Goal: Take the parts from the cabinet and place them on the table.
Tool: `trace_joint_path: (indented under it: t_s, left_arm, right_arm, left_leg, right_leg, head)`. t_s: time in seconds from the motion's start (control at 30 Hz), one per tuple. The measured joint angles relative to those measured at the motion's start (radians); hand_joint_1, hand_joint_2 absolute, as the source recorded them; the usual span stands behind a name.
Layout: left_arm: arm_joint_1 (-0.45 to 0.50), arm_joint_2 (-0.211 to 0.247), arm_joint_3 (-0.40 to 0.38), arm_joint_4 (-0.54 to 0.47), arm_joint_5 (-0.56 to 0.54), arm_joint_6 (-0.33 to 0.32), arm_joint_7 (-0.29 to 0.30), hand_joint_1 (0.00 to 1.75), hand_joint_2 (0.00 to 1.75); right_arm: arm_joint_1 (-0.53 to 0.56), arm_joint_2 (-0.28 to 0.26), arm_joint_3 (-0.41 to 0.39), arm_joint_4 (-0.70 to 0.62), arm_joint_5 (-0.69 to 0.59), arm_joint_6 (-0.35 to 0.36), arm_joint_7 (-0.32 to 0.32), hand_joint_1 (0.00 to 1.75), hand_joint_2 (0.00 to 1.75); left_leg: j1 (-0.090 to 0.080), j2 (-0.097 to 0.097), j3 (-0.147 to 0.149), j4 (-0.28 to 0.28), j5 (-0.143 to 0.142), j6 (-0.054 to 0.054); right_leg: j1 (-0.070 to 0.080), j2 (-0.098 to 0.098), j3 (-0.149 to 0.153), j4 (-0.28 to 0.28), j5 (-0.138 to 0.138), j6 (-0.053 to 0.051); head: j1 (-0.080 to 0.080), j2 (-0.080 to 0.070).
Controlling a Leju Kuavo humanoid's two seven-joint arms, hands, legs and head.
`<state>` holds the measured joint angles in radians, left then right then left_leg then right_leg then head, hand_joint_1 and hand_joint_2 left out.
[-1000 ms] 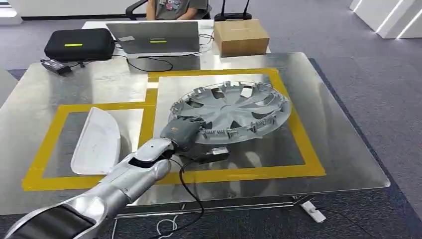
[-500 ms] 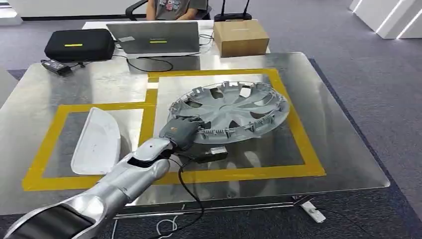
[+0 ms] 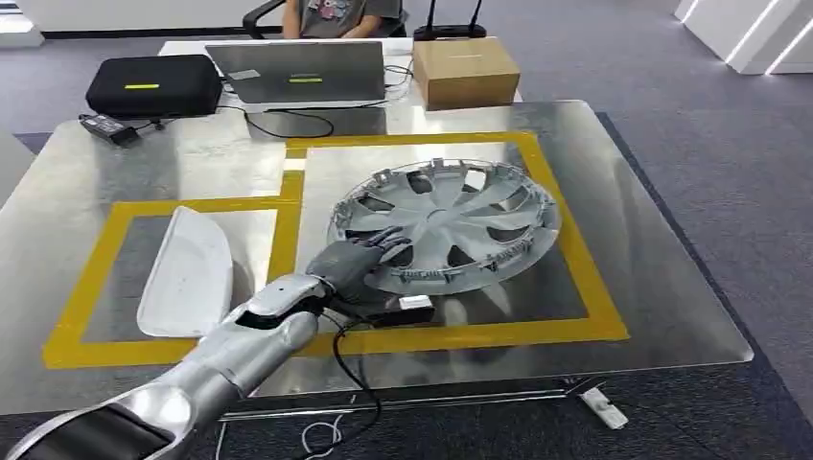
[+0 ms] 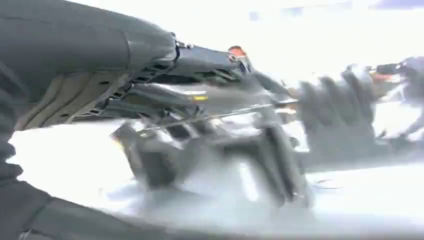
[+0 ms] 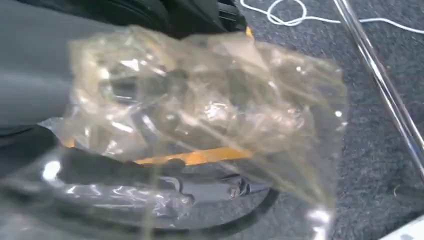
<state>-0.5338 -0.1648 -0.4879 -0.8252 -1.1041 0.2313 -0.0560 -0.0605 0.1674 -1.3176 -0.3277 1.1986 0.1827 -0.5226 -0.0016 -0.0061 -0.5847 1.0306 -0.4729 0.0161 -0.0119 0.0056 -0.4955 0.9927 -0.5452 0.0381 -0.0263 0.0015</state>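
Hubcap apparently is still tilted, left hand touching rim.

A shiny metal table marked with yellow tape stands on grey carpet, with a white desk and a black office chair behind it.

The head view looks forward and down from high over the surface. The left wrist view sits close behind the left hand, blurred, sharing the hubcap at its centre; the right wrist view faces the floor.
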Motion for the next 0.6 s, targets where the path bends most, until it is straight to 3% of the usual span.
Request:
trace_joint_path:
  t_s: [0.07,0.2,0.6]
  left_arm:
    - [0.051,0.01,-0.006,-0.104,0.013,-0.034,-0.005,0.0,0.0]
    - [0.093,0.031,-0.011,-0.213,0.021,-0.053,0.001,0.0,0.0]
    - [0.133,0.06,-0.033,-0.319,0.068,-0.055,-0.028,0.0,0.0]
  right_arm:
    - [0.011,0.009,0.0,-0.006,-0.007,0.003,0.005,0.0,0.0]
    - [0.021,0.023,-0.001,-0.017,-0.008,0.013,0.008,0.0,0.0]
    - [0.027,0.04,-0.001,-0.057,-0.015,0.029,0.019,0.0,0.0]
  left_leg:
    - [0.0,0.0,-0.001,0.0,0.0,0.0]
    - [0.0,0.0,-0.002,0.0,-0.001,0.0]
    - [0.0,0.0,-0.002,0.0,-0.001,0.0]
  right_leg:
    - [0.0,-0.001,-0.001,0.0,-0.001,0.0]
    - [0.0,0.0,-0.002,0.0,-0.001,0.0]
    - [0.0,0.0,-0.001,0.0,-0.001,0.0]
  head:
    - [0.001,0.0]
    - [0.0,0.0]
    - [0.0,0.0]
